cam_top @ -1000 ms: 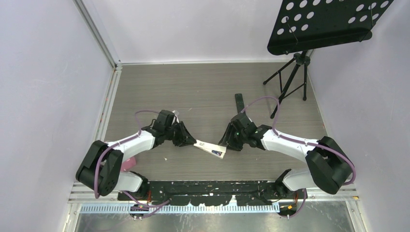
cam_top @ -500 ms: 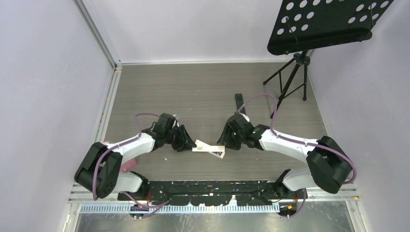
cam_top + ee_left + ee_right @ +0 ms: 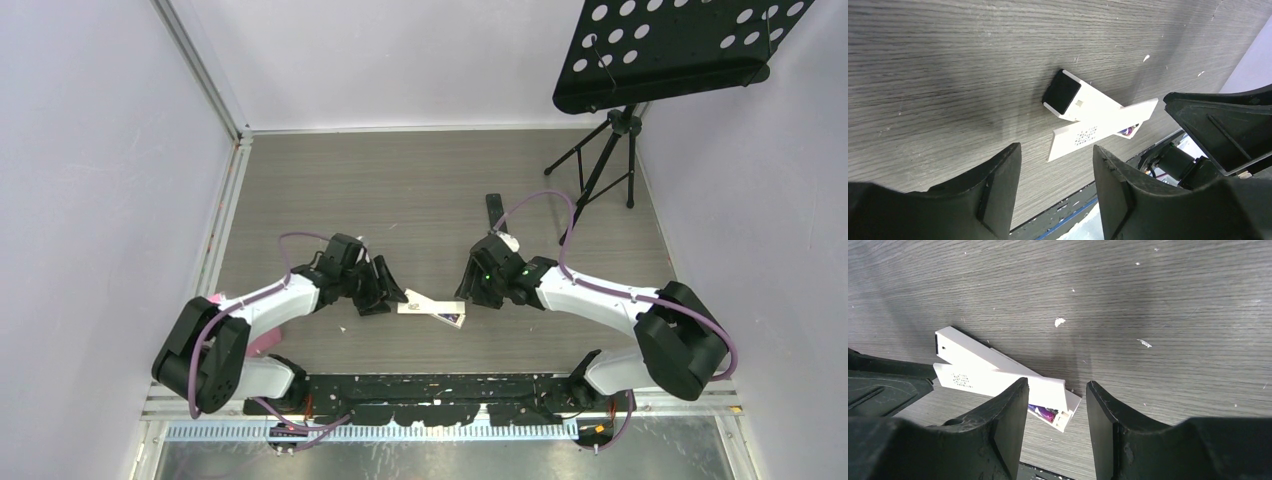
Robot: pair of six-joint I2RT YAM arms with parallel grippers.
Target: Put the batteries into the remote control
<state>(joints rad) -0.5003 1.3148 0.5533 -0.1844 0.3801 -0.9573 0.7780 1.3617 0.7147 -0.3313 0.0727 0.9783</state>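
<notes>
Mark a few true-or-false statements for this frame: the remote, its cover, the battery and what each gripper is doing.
1. The left gripper is shut on the remote control. False: its fingers are open and empty, and the remote lies on the table.
2. A purple battery shows at one end of the remote. True.
3. The white cover lies askew across the remote. True.
4. The right gripper holds a battery. False: it is open with nothing between its fingers.
5. The remote lies between the two grippers. True.
</notes>
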